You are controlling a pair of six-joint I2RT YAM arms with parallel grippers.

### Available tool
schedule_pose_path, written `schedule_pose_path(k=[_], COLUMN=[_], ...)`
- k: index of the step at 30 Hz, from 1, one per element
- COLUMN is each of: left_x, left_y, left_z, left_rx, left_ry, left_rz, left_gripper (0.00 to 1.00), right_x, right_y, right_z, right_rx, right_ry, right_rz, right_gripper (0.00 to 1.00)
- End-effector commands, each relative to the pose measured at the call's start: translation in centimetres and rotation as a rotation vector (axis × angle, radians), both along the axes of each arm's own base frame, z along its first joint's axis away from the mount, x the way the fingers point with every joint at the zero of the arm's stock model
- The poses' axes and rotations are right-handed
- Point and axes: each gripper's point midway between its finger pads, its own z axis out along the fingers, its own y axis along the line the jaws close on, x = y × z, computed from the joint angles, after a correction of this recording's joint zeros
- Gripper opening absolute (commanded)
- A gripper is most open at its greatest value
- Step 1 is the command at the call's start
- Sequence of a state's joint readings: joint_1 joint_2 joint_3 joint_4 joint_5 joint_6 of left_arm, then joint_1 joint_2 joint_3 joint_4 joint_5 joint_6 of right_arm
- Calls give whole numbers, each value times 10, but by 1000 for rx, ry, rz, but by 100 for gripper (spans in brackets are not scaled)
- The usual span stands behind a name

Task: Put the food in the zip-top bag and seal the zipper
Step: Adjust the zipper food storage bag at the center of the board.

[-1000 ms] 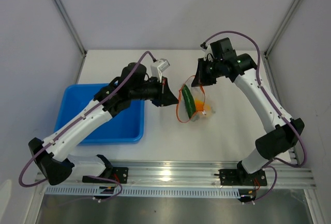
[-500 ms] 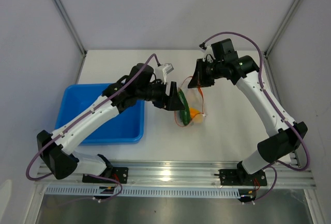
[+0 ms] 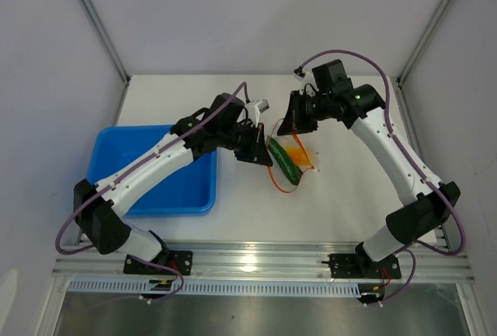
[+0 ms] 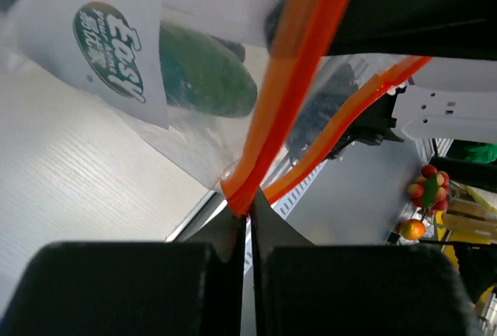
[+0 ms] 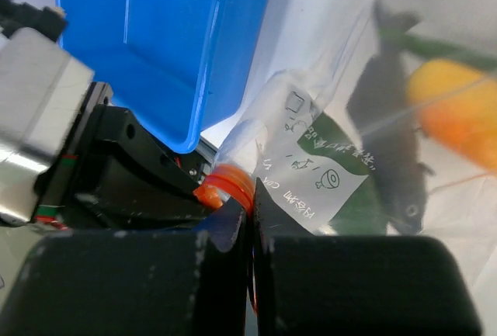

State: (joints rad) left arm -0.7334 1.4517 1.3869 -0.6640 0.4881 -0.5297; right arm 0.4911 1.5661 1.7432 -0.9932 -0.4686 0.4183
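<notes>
Left gripper (image 4: 242, 223) and right gripper (image 5: 247, 208) each clamp the zipper (image 4: 299, 53), holding the zip-top bag (image 3: 304, 165) mid-counter with the food (image 3: 284, 164) inside. We judge sealing is in hand. The strip gapes, so next we press it closed along its length.

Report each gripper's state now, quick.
Left gripper: shut on the zipper.
Right gripper: shut on the zipper too.

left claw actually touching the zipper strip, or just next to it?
Touching. The left wrist view shows the left claw shut on the orange zipper, the strip pinched between its two fingertips with no gap.
</notes>
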Motion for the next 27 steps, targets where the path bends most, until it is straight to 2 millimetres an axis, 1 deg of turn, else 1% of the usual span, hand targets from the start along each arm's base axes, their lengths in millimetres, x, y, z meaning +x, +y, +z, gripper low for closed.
schedule_pose_path(k=[1,2,4,6,8,9,10,11,13,14,15,16,17,18,19,20,22,24,26,27], left_x=[2,3,4,3,-3,-14,-21,-27,-31,-29,-26,-23,-19,-22,-27,-28,-31,-29,-27,-28], left_y=[1,-1,-1,-3,-9,-12,-13,-12,-4,3,6,9,12,13,13,11,12,13,14,14], left_z=[14,19,20,30,50,61,93,106,106,104,88,65,44,25,11,5,3,18,24,22], left_rx=[14,8,13,-8,-78,-137,-235,-285,-294,-276,-240,-193,-149,-128,-114,-116,-137,-170,-174,-164], left_ry=[-20,-32,-40,-56,-86,-75,-154,-179,-188,-191,-157,-96,-6,62,120,134,122,57,33,47], left_rz=[-3,-8,-19,-40,-87,-135,-159,-176,-143,-112,-93,-72,-47,-51,-59,-58,-58,-57,-55,-55], left_gripper=[1,0,1,1,1,1,1,1,1,1,0,1,1,1,1,1,1,1,0,1], right_x=[3,4,6,8,11,11,9,7,2,6,6,7,4,1,-3,-6,-9,-6,-4,-3], right_y=[3,2,0,-4,-13,-17,-21,-22,-27,-29,-27,-26,-23,-21,-19,-17,-11,-7,-6,-6], right_z=[21,20,20,21,23,25,35,42,55,44,31,15,-25,-46,-61,-73,-72,-58,-53,-53], right_rx=[29,22,9,-14,-56,-70,-79,-76,-62,-62,-57,-51,-57,-79,-103,-134,-184,-154,-130,-121], right_ry=[-47,-49,-54,-70,-92,-102,-135,-155,-200,-176,-140,-95,39,115,163,194,134,84,80,88], right_rz=[-9,-13,-17,-25,-44,-52,-52,-49,-64,-84,-81,-74,-46,-35,-18,1,32,38,32,33], right_gripper=[0,0,0,0,0,0,0,0,0,0,0,0,0,0,0,0,0,0,0,0])
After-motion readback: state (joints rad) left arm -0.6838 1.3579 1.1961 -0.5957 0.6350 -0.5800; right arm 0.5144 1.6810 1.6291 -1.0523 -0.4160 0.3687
